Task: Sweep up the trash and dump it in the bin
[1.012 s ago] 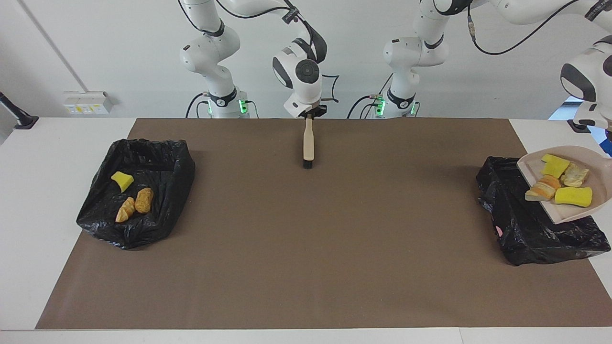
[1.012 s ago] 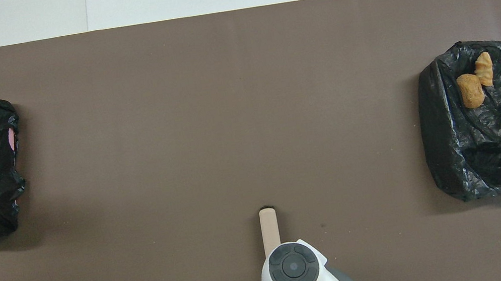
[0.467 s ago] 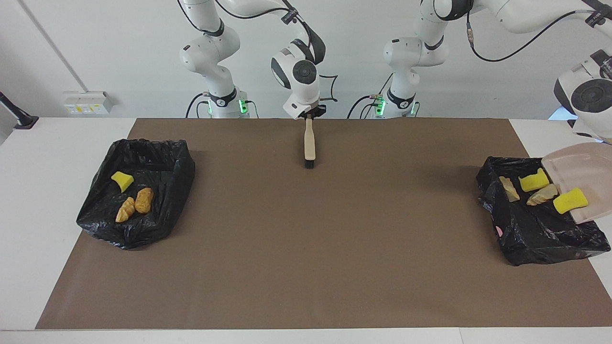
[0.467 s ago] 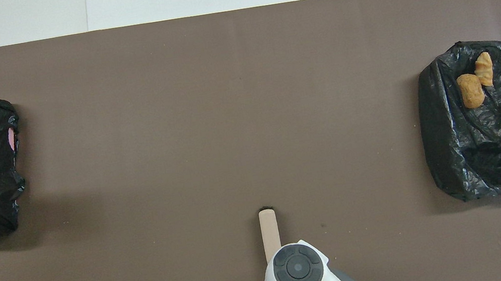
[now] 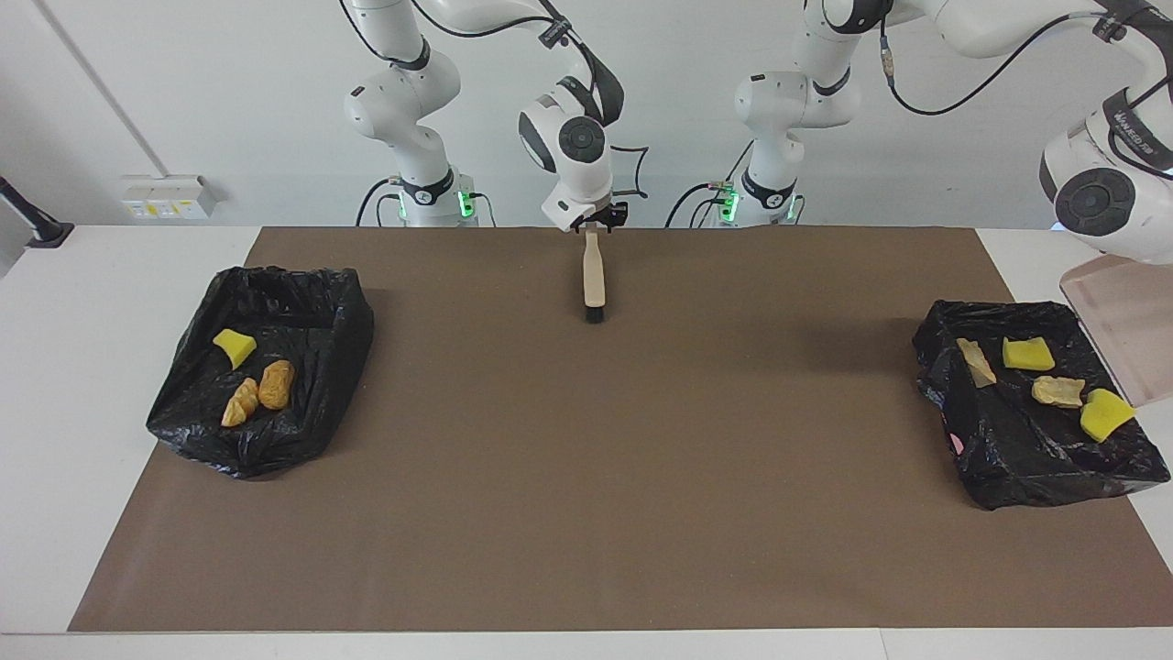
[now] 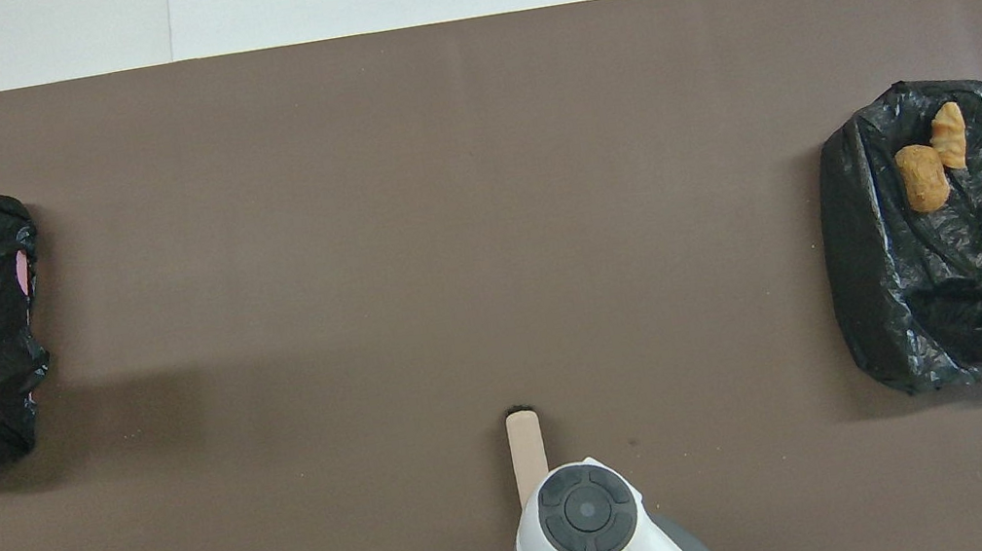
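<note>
While lined (black), bins (image 5: 1017, 449) hold trash (image 5: 1026, 354).

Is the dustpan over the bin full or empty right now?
Empty. The dustpan is tipped steeply with a bare surface, and four scraps lie in the black-lined bin beneath.

Figure: you see a mat (image 5: 586, 513) covering most of the tabletop (image 5: 92, 412). The first bin (image 5: 302, 431) sits on the mat's edge at the right arm's end and holds three scraps (image 5: 275, 383). The second bin (image 5: 1008, 458) sits at the left arm's end and holds four scraps (image 5: 1026, 353). The brush (image 5: 594, 275) lies midway along the mat's edge nearest the robots. The dustpan (image 5: 1123, 330) hangs tilted just beside the second bin.
</note>
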